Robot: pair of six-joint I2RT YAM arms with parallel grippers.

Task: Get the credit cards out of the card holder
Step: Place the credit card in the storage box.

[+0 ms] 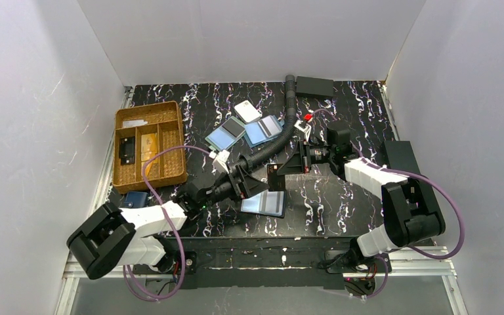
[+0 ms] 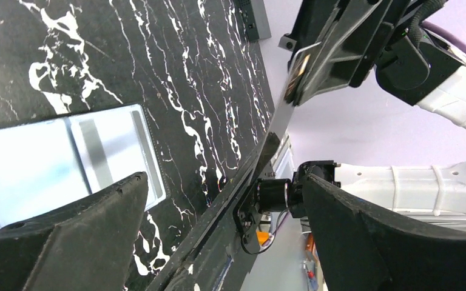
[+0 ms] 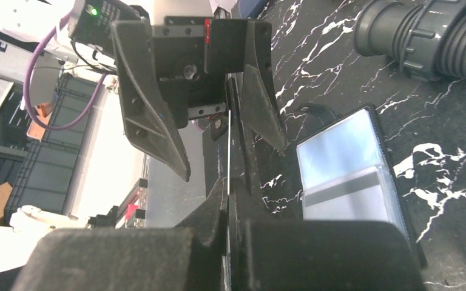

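Note:
The card holder [image 1: 264, 203] lies open and flat on the marble table. Pale blue shows behind its clear sleeves, one panel with a dark stripe; it also shows in the left wrist view [image 2: 67, 157] and the right wrist view [image 3: 346, 176]. My right gripper [image 1: 289, 165] [image 3: 229, 200] is shut on a thin card [image 1: 273, 176], held on edge above the table and seen edge-on [image 3: 228, 145] [image 2: 279, 121], with a tan tint at the gripped end. My left gripper [image 1: 254, 178] [image 2: 221, 182] is open. Its fingers stand either side of the card's free end, apart from it.
A wicker basket [image 1: 149, 147] stands at the left. Two blue-and-dark flat rectangles [image 1: 226, 134] and a white tag [image 1: 247, 110] lie behind the grippers. A corrugated hose [image 1: 282, 141] runs across the middle. A navy pouch [image 1: 135, 199] lies near the left arm, and a black box [image 1: 315, 85] at the back.

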